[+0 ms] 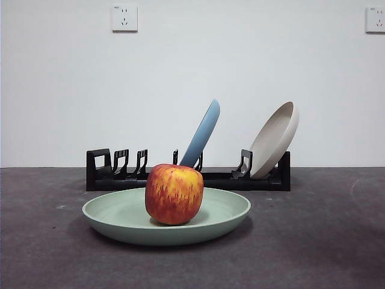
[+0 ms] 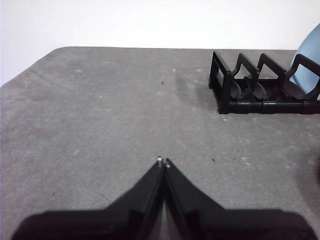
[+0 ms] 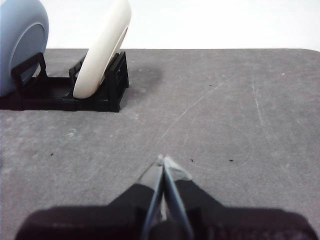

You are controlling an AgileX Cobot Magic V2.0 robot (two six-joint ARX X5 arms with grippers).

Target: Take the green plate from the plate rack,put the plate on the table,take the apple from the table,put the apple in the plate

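Observation:
The green plate (image 1: 114,215) lies flat on the table (image 1: 325,241) in front of the plate rack (image 1: 99,171) in the front view. The red apple (image 1: 174,194) stands upright in the middle of the plate. Neither gripper shows in the front view. My left gripper (image 2: 163,162) is shut and empty over bare table, with the rack's end (image 2: 227,87) ahead of it. My right gripper (image 3: 162,161) is shut and empty over bare table, away from the rack's other end (image 3: 107,95).
A light blue plate (image 1: 203,132) leans in the rack's middle and also shows in the right wrist view (image 3: 20,40). A cream-white dish (image 1: 275,138) leans at the rack's right end. A white wall with two sockets (image 1: 124,18) stands behind.

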